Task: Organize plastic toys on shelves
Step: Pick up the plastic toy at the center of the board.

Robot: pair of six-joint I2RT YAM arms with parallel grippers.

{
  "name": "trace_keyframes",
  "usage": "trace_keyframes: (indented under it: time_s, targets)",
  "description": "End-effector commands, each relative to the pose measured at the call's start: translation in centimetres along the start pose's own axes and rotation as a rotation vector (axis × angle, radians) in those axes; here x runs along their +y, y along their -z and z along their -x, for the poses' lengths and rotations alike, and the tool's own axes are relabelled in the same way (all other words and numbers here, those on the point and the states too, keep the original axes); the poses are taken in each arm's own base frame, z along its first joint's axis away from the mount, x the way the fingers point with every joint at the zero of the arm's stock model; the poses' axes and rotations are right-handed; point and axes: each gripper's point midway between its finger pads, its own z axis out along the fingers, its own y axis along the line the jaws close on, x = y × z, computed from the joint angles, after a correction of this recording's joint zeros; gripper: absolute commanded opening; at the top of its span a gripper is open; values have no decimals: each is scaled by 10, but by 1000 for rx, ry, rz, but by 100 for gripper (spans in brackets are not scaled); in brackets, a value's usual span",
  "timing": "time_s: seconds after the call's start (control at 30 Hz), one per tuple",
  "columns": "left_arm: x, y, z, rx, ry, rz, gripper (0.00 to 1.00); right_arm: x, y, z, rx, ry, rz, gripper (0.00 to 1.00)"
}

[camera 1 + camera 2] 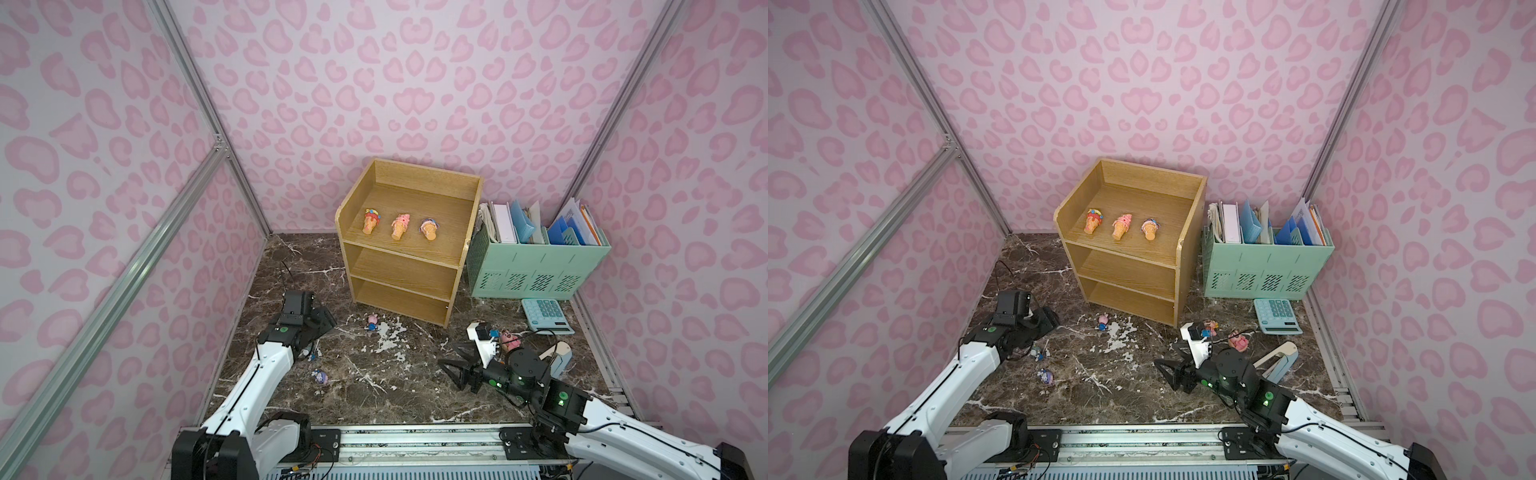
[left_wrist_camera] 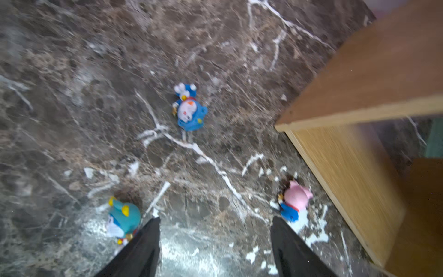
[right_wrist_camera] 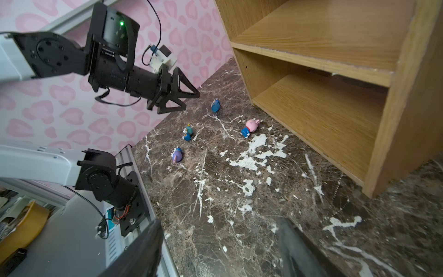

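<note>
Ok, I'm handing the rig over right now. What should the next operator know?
Grippers: left gripper and right gripper are both open and empty, each above the table.
Done: three cones lie on the shelf, on its top tier.
Left: the middle and bottom tiers hold nothing. On the table are a pink toy, blue toy, teal toy and purple toy. At least two more, one a pig, lie behind the right wrist near the calculator.
</note>
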Motion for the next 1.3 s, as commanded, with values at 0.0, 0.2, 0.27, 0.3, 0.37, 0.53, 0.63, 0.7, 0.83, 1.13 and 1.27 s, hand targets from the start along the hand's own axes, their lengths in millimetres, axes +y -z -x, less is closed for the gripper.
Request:
trace_keyframes:
  time_s: [0.0,0.2,0.27,0.3,0.37,0.53,0.63,0.7,0.83,1.13,1.27]
  targets:
    - [7,-16,18,15,86,83,76,1,0,21,-106,15,-9,77]
    - [17,-47,32,91,153,247,75,-2,9,24,-140,14,-18,78]
    - [21,-58,31,119,166,293,73,-4,13,24,-153,9,-24,78]
    - [23,-65,29,139,164,311,73,-5,14,23,-158,6,-26,78]
    - [23,-77,25,167,166,311,72,-5,16,24,-163,2,-26,78]
    - [23,-94,22,193,175,313,69,-3,11,20,-132,7,-19,78]
    - [22,-100,21,209,167,313,66,-2,6,18,-119,8,-12,78]
    - [23,-104,20,218,160,321,62,-1,3,17,-112,9,-8,78]
    - [24,-114,17,244,163,317,50,1,-1,17,-102,8,0,78]
    - [22,-114,13,270,129,297,34,0,0,19,-104,8,-7,78]
    - [18,-102,4,297,93,248,29,1,0,20,-105,11,-8,78]
